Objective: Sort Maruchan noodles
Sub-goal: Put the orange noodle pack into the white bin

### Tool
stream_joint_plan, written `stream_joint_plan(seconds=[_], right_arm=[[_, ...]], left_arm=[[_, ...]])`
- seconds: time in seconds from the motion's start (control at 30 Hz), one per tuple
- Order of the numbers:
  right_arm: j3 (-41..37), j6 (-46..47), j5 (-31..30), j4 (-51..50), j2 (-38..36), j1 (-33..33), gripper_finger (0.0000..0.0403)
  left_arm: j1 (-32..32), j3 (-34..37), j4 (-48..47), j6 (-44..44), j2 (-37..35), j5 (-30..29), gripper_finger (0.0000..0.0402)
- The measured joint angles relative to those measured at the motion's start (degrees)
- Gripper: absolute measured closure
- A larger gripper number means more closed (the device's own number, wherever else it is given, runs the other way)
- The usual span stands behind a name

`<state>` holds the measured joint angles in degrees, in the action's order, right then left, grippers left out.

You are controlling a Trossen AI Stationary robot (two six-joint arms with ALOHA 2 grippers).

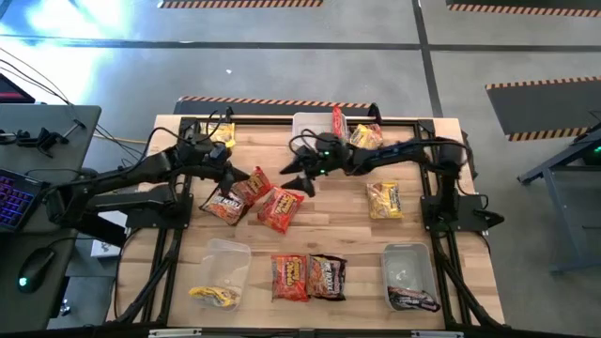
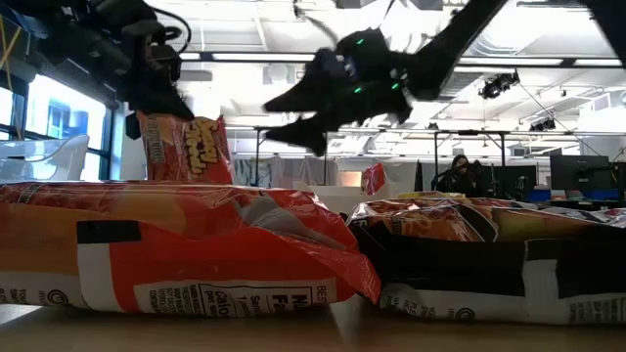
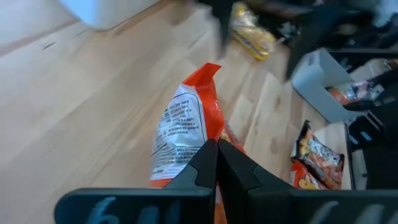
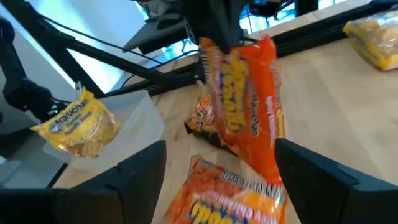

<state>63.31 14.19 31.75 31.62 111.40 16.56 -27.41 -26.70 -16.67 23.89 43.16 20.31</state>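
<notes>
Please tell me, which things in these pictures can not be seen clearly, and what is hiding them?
- Low view: the table behind is hidden by the near red-orange crinkly plastic noodle packet and a dark brown one.
- Left wrist view: the lifted red-orange packet is partly hidden by the shut left gripper.
- High view: wrapper print is too small to read.
- Right wrist view: the open right gripper is cut off by the picture's edge.

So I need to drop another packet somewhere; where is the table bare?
Bare wood lies between the yellow packet and the front right tub, and around the front left tub. The middle is crowded with red packets beside the left gripper.
</notes>
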Motion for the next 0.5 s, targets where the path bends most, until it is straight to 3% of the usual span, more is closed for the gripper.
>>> stream_joint_plan(seconds=[0.2,0.5], right_arm=[[7.8,0.6,2.5,8.3,10.2,-0.4,0.0116],[15.1,-0.5,9.1,10.1,17.2,-1.9,0.0116]], left_arm=[[2.7,0.0,2.4,-0.5,0.0,-0.2,0.0401],[5.0,0.0,4.7,-1.6,0.0,-2.1,0.0401]])
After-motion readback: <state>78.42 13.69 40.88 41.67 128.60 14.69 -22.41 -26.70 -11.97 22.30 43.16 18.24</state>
